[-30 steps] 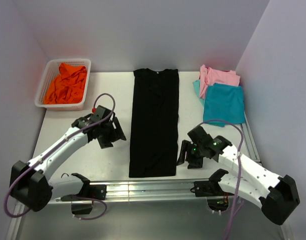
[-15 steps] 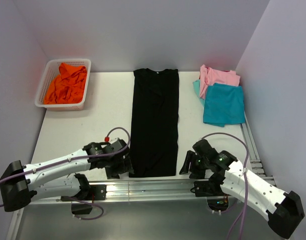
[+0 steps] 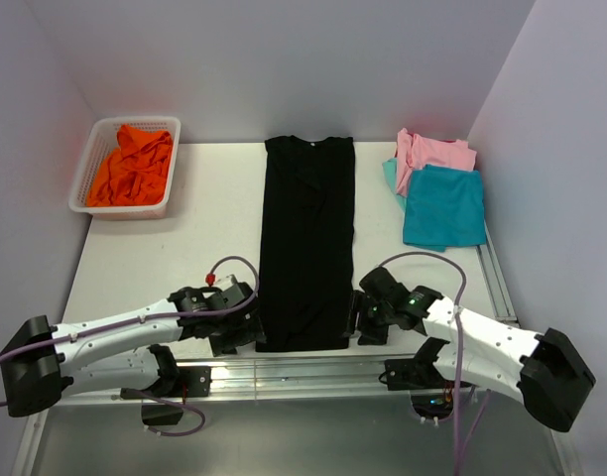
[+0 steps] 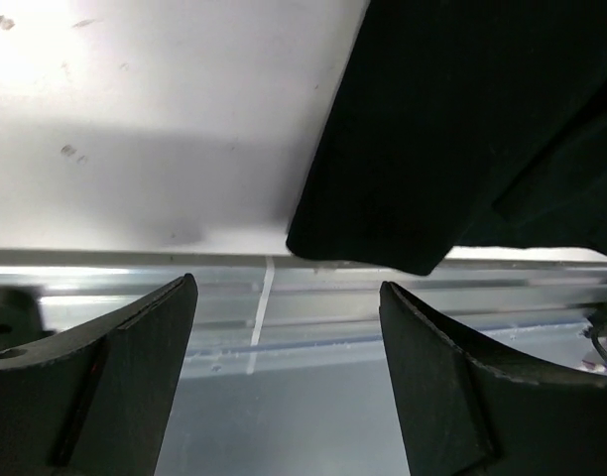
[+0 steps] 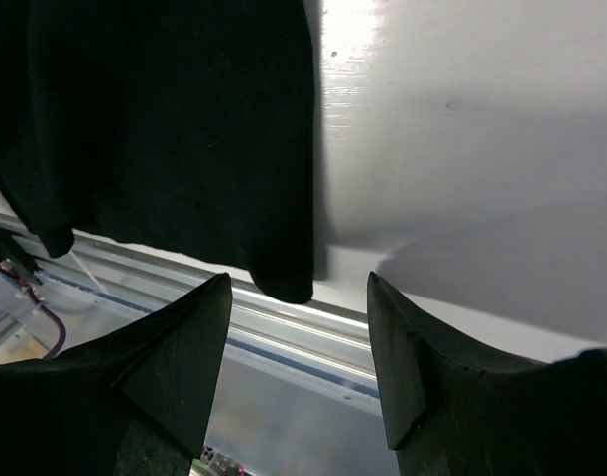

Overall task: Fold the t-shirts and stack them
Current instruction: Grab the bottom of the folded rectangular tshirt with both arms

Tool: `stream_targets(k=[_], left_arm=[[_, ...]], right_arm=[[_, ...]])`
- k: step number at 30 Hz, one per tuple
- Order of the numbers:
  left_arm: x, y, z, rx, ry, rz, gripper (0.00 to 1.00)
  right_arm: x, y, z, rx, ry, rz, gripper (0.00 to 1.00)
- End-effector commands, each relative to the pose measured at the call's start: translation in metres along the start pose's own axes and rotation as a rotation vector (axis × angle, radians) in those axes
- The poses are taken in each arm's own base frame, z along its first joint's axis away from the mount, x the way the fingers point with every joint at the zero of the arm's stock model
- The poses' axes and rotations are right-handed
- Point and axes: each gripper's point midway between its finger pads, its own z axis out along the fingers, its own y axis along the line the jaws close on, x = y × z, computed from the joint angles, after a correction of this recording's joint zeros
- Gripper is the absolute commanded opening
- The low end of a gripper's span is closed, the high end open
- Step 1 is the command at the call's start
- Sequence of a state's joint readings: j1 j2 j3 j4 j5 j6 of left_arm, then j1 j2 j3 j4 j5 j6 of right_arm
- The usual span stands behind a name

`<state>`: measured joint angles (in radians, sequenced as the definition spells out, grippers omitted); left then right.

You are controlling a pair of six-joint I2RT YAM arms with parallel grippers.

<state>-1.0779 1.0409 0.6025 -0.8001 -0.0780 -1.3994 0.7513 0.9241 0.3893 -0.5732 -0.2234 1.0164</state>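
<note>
Black t-shirt [image 3: 306,238] flat; left hand [image 3: 246,332] wide, empty, at its near-left corner; right hand [image 3: 359,319] likewise, near-right corner.

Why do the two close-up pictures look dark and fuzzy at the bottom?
Left wrist: the fingers sit near the lens, dark and soft-edged; right wrist: same, plus glare on the table beside the black t-shirt; top external: evenly lit, sharp.
</note>
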Motion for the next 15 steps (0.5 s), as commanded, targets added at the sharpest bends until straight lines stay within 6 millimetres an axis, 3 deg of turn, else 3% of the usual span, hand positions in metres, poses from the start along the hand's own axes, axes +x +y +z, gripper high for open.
stream_targets(k=[1, 5, 7, 10, 15], left_arm=[[-0.003, -0.006, 0.011, 0.012, -0.011, 0.017, 0.8], [-0.002, -0.002, 0.024, -0.004, -0.001, 0.041, 0.8], [-0.004, -0.001, 0.029, 0.001, 0.007, 0.044, 0.8], [-0.006, 0.001, 0.034, -0.002, 0.016, 0.039, 0.8], [-0.013, -0.002, 0.036, -0.005, 0.006, 0.055, 0.79]], right_arm=[[-0.007, 0.022, 0.007, -0.043, -0.029, 0.004, 0.64], [0.007, 0.029, 0.02, -0.043, 0.011, -0.031, 0.61], [0.01, 0.028, 0.027, -0.029, 0.026, -0.033, 0.53], [0.017, 0.025, 0.033, -0.007, 0.05, -0.054, 0.29], [0.02, 0.015, 0.033, 0.011, 0.042, -0.057, 0.17]])
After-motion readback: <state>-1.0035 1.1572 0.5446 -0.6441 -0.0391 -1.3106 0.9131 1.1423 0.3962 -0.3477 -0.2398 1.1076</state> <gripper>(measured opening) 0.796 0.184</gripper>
